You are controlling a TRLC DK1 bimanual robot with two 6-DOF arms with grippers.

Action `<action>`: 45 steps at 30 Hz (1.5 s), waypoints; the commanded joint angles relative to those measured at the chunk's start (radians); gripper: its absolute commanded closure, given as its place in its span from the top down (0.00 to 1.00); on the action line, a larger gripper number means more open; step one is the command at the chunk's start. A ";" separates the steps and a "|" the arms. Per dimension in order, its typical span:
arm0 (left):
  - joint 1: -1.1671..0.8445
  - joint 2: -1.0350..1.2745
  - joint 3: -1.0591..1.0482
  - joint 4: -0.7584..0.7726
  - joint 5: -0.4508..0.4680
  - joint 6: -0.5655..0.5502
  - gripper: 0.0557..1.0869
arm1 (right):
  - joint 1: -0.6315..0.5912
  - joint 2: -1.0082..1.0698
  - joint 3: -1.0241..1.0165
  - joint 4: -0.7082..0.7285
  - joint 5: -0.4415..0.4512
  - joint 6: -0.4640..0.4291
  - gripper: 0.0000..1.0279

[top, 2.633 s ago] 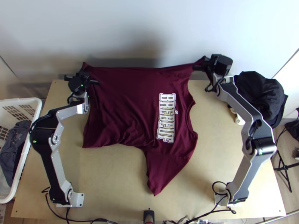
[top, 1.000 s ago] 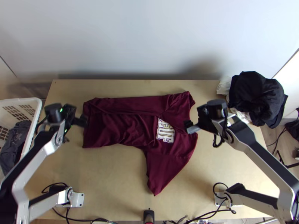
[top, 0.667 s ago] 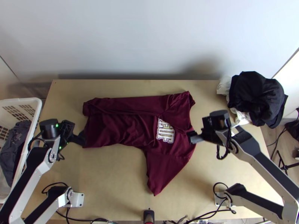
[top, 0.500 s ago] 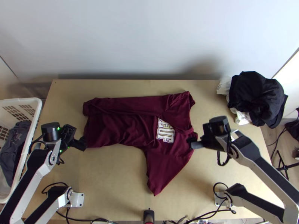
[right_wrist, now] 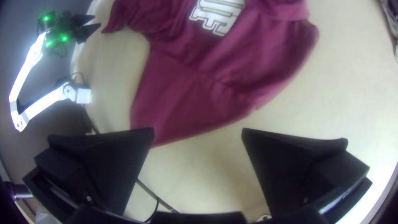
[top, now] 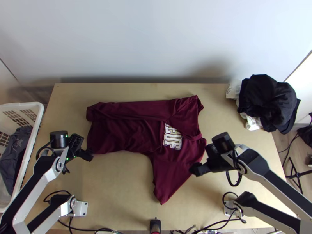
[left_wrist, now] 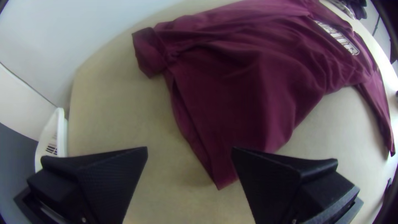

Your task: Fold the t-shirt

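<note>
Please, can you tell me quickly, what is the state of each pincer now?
Left pincer: open, holding nothing, near a corner of the t-shirt.
Right pincer: open, holding nothing, near a sleeve.

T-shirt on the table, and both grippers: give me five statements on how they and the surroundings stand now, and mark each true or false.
1. The far side of the t-shirt is folded over, covering part of the white lettering. True.
2. The left gripper is closed on the t-shirt's hem. False: its fingers are apart and hold nothing.
3. Both sleeves are tucked in under the t-shirt. False: the near sleeve sticks out toward the near edge of the table.
4. The right gripper is open. True.
5. In the top view, a white basket with a dark garment in it stands at the left. True.
</note>
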 commanded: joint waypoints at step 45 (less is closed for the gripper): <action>-0.104 0.019 -0.127 0.235 -0.011 -0.104 0.03 | 0.375 0.452 0.053 0.335 0.172 0.034 0.03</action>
